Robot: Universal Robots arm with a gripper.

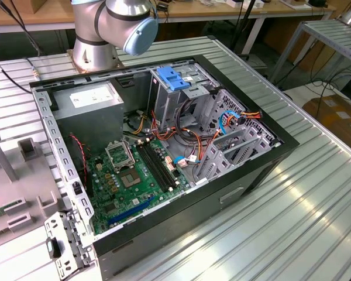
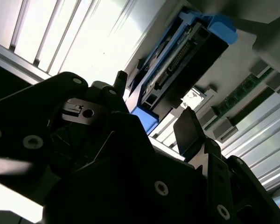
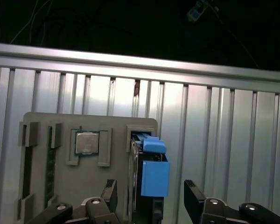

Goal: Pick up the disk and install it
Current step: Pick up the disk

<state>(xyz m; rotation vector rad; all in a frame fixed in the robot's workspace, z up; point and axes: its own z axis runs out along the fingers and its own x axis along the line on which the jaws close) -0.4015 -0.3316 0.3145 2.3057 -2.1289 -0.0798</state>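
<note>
**Ribbed aluminium bench (image 3: 224,140): open gripper (image 3: 151,198) astride the disk (image 3: 155,177)**

Silver ribbed bench top runs under everything in both wrist views, with darkness past its far rail. On it lies a flat grey plastic holder (image 3: 60,135) with moulded pockets. A square, metal-capped processor chip (image 3: 86,142) sits in one pocket, off to one side of the gripper. The disk is a flat rectangular drive, a dark body framed by a bright blue plastic carrier. It stands on edge in a slot at the holder's rim, directly between the two black fingers (image 3: 193,196).

The gripper is spread wide and has hold of nothing. A gap shows on each side of the disk, and the fingertips reach just alongside its nearer end. In the second wrist view the disk's connector edge faces the gripper.

The step in hand looks like the grasp. To do it well, the pads should bear on the broad flat faces rather than on the protruding blue tab. The gaps on the two sides should be even, so that closing does not tip the disk in its slot. The fingers look shallow for a firm hold.

In the exterior view an open black computer case (image 1: 164,146) stands on the bench. How far it is from the gripper cannot be told.
</note>
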